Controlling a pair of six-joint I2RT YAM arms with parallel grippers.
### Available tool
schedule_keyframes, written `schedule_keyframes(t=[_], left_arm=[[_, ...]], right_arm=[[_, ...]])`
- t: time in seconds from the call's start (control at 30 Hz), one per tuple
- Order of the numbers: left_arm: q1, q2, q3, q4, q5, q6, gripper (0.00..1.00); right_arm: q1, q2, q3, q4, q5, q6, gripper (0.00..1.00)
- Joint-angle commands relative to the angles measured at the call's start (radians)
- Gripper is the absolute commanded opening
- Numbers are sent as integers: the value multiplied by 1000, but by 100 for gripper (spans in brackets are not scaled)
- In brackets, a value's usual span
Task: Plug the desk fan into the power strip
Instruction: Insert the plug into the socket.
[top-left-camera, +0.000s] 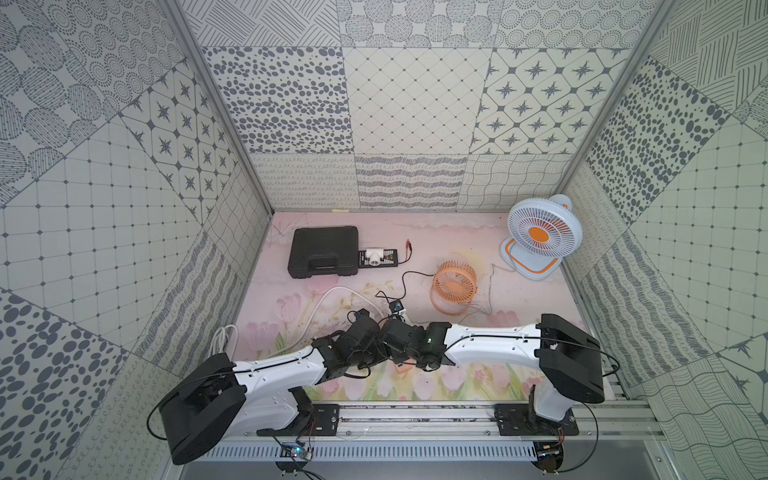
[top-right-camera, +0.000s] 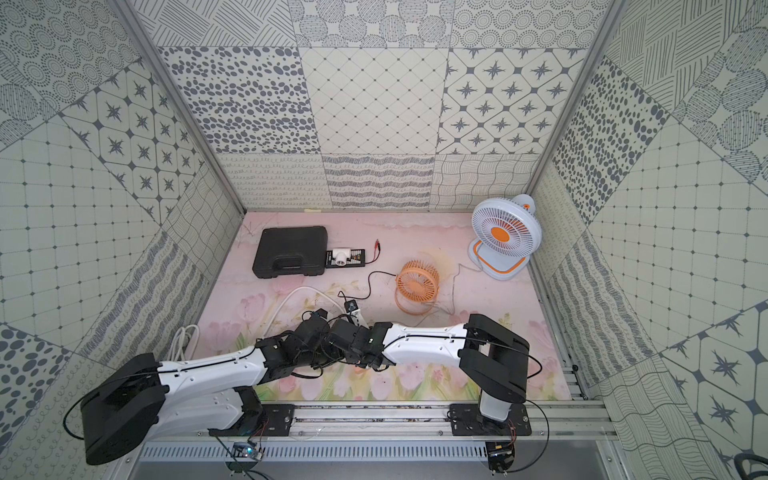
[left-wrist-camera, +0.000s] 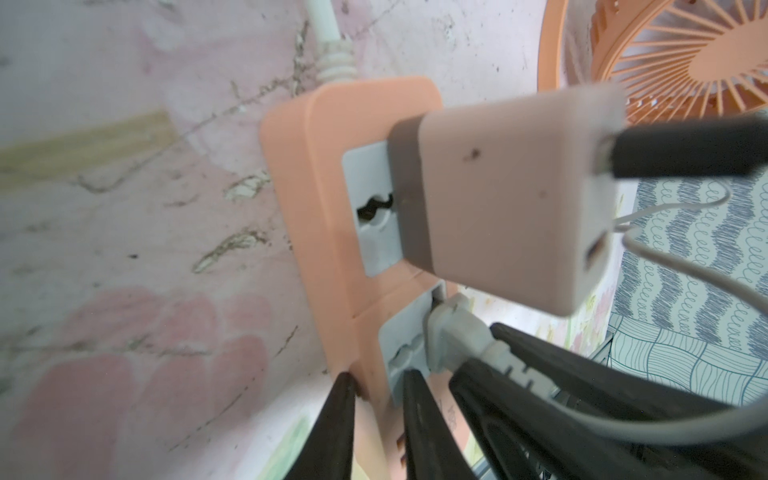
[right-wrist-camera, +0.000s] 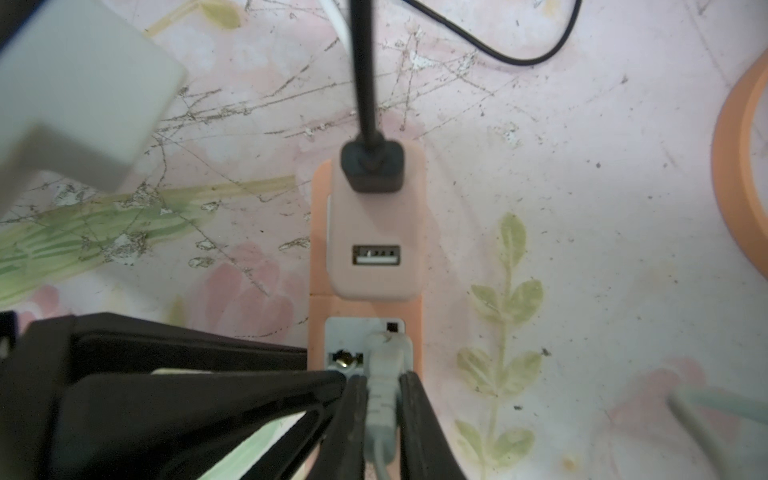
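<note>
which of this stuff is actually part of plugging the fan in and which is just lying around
Part of the job:
power strip
grey plug, held by the right gripper at a socket
white and orange fan
left gripper, clamped on the strip's edge

Lying about:
black case
black box with white adapter
orange fan
pink charger, plugged into the strip

Right claw (right-wrist-camera: 381, 380): we see both fingers closed on the grey plug (right-wrist-camera: 384, 353), which sits in a white socket (right-wrist-camera: 345, 332) of the peach power strip (right-wrist-camera: 365, 308). Just beyond the claw, a pink adapter (right-wrist-camera: 374, 224) fills the next socket, black cable (right-wrist-camera: 363, 83) attached. Left claw (right-wrist-camera: 332, 390) meets the strip's edge beside ours. Orange fan rim (right-wrist-camera: 744, 166) well off to the other side. Desk (right-wrist-camera: 582, 208) scratched.
</note>
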Motion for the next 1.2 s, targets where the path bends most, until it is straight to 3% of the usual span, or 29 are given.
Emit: schedule_keyframes(t=[0.0, 0.2, 0.5, 0.93, 1.17], left_arm=[[6, 4, -2, -82, -32, 19, 25], [6, -1, -17, -73, -31, 18, 25], [6, 3, -26, -62, -23, 18, 24], [5, 17, -36, -36, -22, 13, 24], [7, 1, -31, -49, -25, 19, 24]], right_arm=[[29, 187, -117, -174, -330, -4, 0], [53, 143, -130, -175, -365, -1, 0], [2, 284, -62, -174, -368, -33, 0], [2, 252, -85, -161, -363, -22, 0], [-58, 354, -33, -164, -393, -54, 0]])
